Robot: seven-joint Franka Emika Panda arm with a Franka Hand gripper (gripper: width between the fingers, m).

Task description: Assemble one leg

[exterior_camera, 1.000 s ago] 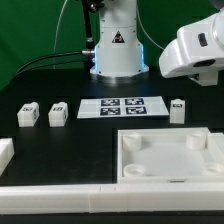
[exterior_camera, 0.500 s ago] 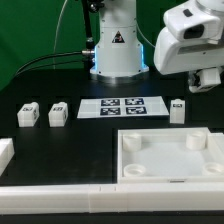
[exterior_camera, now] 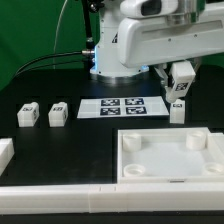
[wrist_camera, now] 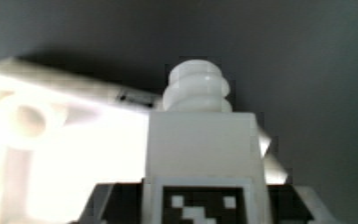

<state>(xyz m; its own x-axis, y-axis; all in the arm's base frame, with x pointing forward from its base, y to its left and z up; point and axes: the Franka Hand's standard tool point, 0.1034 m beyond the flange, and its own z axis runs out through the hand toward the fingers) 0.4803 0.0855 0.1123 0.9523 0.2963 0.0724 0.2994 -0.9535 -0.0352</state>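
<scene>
My gripper (exterior_camera: 181,92) is shut on a leg (exterior_camera: 181,88), a small white block with a black-and-white tag, and holds it in the air at the exterior view's right. In the wrist view the held leg (wrist_camera: 197,130) fills the middle between the dark fingers (wrist_camera: 115,200), its rounded threaded end pointing away. A second leg (exterior_camera: 177,112) lies on the table just below the gripper. Two more legs (exterior_camera: 27,114) (exterior_camera: 58,113) lie at the exterior view's left. The large white panel (exterior_camera: 126,160) with round sockets lies in front and also shows in the wrist view (wrist_camera: 51,110).
The marker board (exterior_camera: 122,106) lies in the middle of the black table. The robot base (exterior_camera: 115,50) stands behind it. A long white rail (exterior_camera: 90,196) runs along the front edge, with a white block (exterior_camera: 5,152) at the exterior view's left.
The arm has swung from the exterior view's upper right toward the middle, bringing the held leg above the leg lying on the table. The parts on the table have not moved.
</scene>
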